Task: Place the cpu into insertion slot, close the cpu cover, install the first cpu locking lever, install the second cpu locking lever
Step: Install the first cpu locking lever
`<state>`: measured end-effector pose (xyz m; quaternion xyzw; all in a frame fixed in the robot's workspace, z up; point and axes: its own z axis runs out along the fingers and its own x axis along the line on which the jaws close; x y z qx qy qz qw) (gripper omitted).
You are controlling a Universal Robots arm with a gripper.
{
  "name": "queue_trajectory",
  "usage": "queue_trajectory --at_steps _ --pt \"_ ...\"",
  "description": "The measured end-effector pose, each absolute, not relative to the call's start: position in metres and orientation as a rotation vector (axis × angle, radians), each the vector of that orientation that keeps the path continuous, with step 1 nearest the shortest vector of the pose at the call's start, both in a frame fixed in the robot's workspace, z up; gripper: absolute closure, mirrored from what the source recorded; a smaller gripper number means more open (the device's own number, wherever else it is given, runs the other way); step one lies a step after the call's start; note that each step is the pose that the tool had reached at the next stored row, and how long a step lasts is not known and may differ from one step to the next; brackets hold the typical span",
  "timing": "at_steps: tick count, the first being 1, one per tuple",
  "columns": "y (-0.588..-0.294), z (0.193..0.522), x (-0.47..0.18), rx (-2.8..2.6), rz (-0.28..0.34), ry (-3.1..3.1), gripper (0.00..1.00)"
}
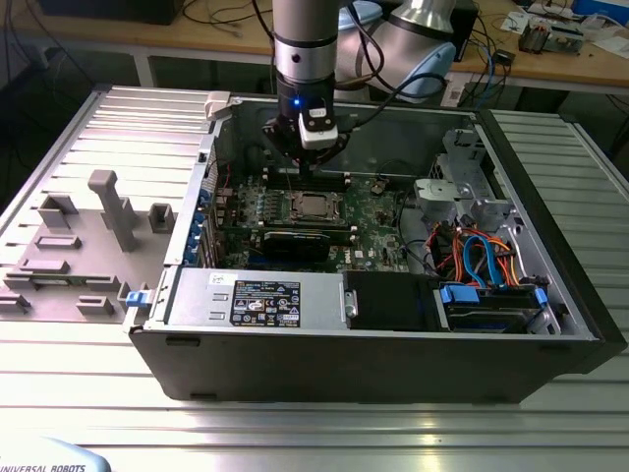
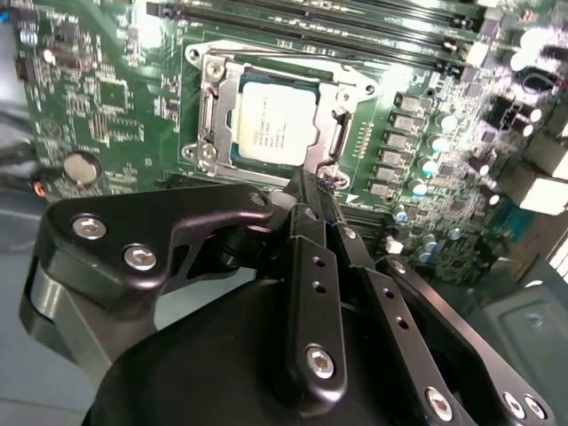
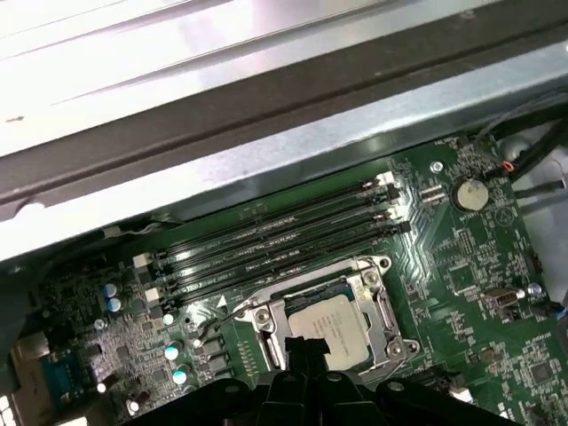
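Power supply [image 1: 251,298]: nearest item inside the open case [image 1: 373,369] in the exterior view, a grey box with a label on top, along the front wall.
Drive bay [image 1: 486,300]: at 3 o'clock from the power supply, with blue and orange cables looped above it.
Black card [image 1: 295,241]: just behind the power supply, lying across the board [image 1: 378,231] at 6 o'clock from the socket.
Cpu [image 1: 313,206]: seated in the slot [image 1: 295,207], silver-grey top facing up. In the second wrist view the cpu [image 2: 277,118] lies flat and square inside the slot [image 2: 213,111]; in the first wrist view the cpu [image 3: 327,325] shows the same.
Cover [image 2: 340,142]: thin silver frame lying down around the chip in both wrist views, its window exposing the metal top; frame [image 3: 377,306] flat on the socket rim.
Levers: cannot tell whether either is latched.
Gripper [image 1: 307,162]: directly above the far edge of the socket, at 12 o'clock from the cpu, hanging from the arm [image 1: 305,44]. Black fingers [image 2: 311,217] brought together to 1 narrow tip with no gap seen, nothing held; tip [image 3: 306,351] close over the socket's edge, contact cannot be judged.
Memory slots [image 3: 284,235]: 4 long black slots beyond the socket, parallel, unfilled.
Coin cell [image 3: 469,192]: on the board, well apart from the socket.
Table [image 1: 118,128]: ribbed metal surface, grey fixtures [image 1: 113,206] at 9 o'clock from the case.
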<state>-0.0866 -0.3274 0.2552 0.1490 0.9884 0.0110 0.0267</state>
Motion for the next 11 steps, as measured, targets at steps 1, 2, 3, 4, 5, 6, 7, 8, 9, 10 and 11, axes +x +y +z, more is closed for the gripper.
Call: queue_trajectory --at_steps 1,2,3,4,5,6,7,8,9,10,11 --pt "-0.3274 0.2552 -0.0866 0.431 0.035 3.058 0.89" --pt "-0.3274 0.2552 -0.0866 0.404 0.035 3.062 0.89" --pt "-0.3274 0.2552 -0.0866 0.373 0.036 3.066 0.89" --pt "-0.3274 0.2551 -0.0866 0.347 0.037 3.069 0.89" --pt "-0.3274 0.2549 -0.0866 0.314 0.038 3.073 0.89" --pt "-0.3274 0.2548 -0.0866 0.285 0.039 3.076 0.89" --pt "-0.3274 0.2547 -0.0866 0.248 0.040 3.080 0.89" --pt "-0.3275 0.2544 -0.0867 0.220 0.040 3.082 0.89" --pt "-0.3275 0.2539 -0.0867 0.177 0.041 3.085 0.89" --pt "-0.3275 0.2531 -0.0867 0.119 0.043 3.089 0.89" --pt "-0.3275 0.2528 -0.0866 0.068 0.044 3.091 0.89"
